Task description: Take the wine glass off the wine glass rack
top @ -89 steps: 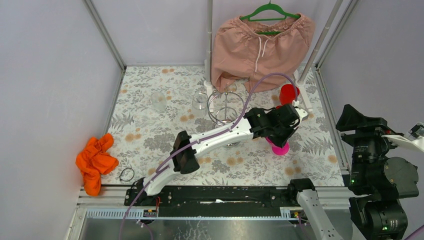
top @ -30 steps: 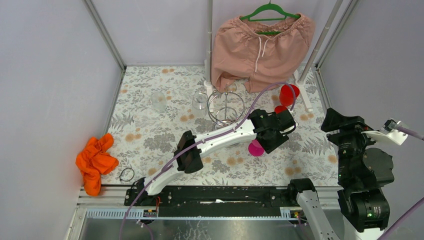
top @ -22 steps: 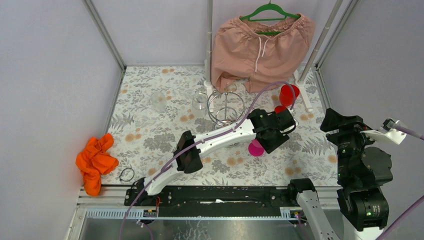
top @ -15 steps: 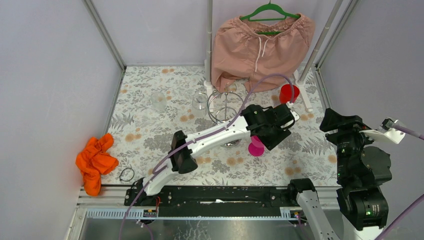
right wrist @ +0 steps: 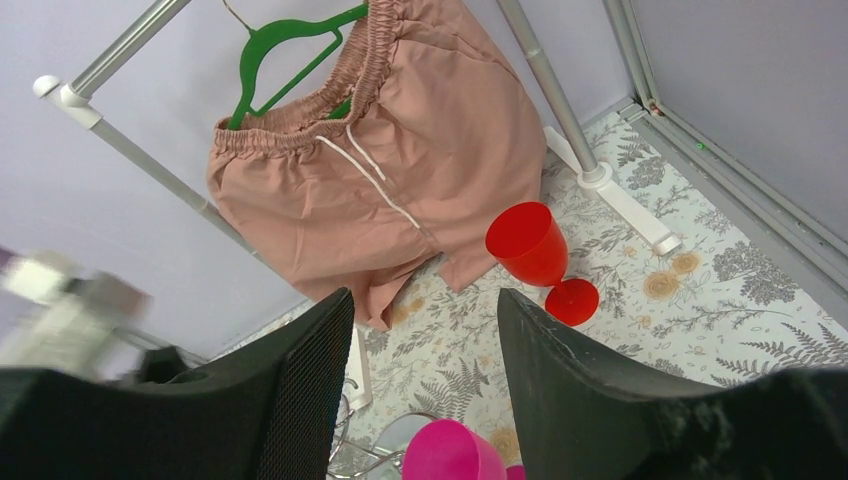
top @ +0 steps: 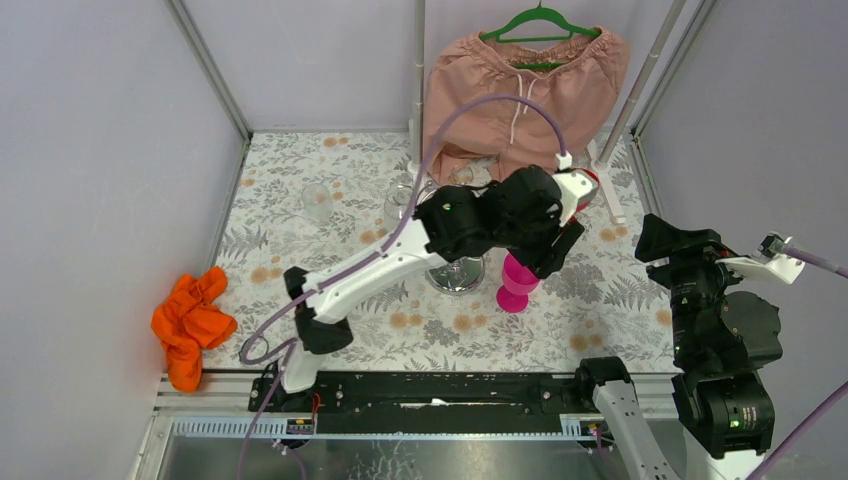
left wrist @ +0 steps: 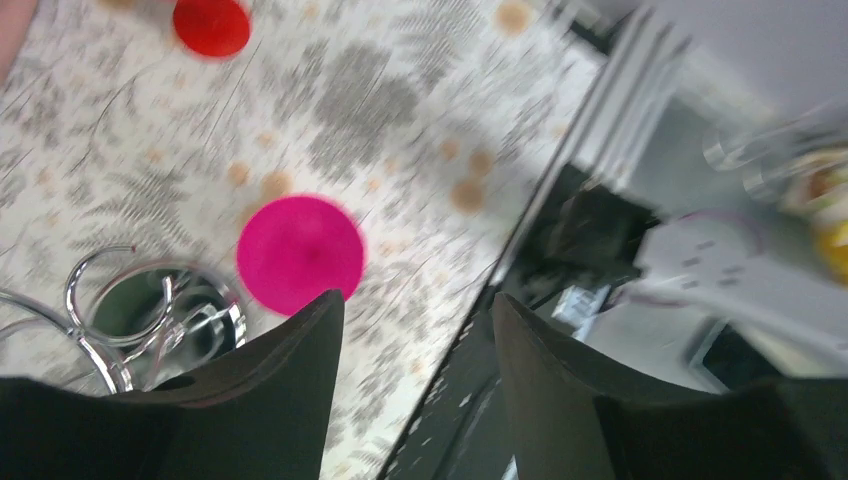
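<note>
The left tool (left wrist: 417, 300) hovers spread and empty. The magenta plastic wine glass (left wrist: 300, 252) stands upright on the counter (left wrist: 400, 120) just below it, beside the shiny chrome wire rack (left wrist: 150, 305). The right tool (right wrist: 425, 300), likewise spread, is farther off.

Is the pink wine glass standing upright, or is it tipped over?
Upright. In the top view the pink wine glass stands on its foot, bowl above; the left wrist view shows it as a full circle.

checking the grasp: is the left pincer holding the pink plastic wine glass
No, the left pincer is open and empty, with the pink plastic wine glass standing on the floral tablecloth beyond it.
</note>
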You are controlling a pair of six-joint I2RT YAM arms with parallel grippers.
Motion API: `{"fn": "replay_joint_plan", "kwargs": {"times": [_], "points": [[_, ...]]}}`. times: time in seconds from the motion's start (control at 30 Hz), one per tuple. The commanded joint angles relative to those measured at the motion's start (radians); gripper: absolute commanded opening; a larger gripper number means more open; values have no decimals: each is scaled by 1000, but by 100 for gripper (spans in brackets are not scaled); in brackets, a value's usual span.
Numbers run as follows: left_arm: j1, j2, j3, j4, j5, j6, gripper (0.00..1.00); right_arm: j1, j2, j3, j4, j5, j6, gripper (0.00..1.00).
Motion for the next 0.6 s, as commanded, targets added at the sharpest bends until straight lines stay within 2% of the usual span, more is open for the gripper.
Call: {"fn": "replay_joint_plan", "kwargs": {"times": [0.0, 0.1, 0.23, 0.3, 0.57], "points": [[53, -137, -78, 205, 104, -110, 63, 0, 13, 9, 51, -28, 11, 62], [163, -258, -240, 383, 245, -250, 60, 0, 10, 10, 51, -45, 6, 62], [337, -427, -494, 703, 438, -459, 59, 0, 19, 10, 48, -57, -3, 62], [430, -479, -570, 797, 473, -551, 59, -1, 25, 8, 51, -67, -8, 62], [707, -612, -697, 830, 464, -712, 58, -1, 59, -23, 90, -115, -13, 62]]}}
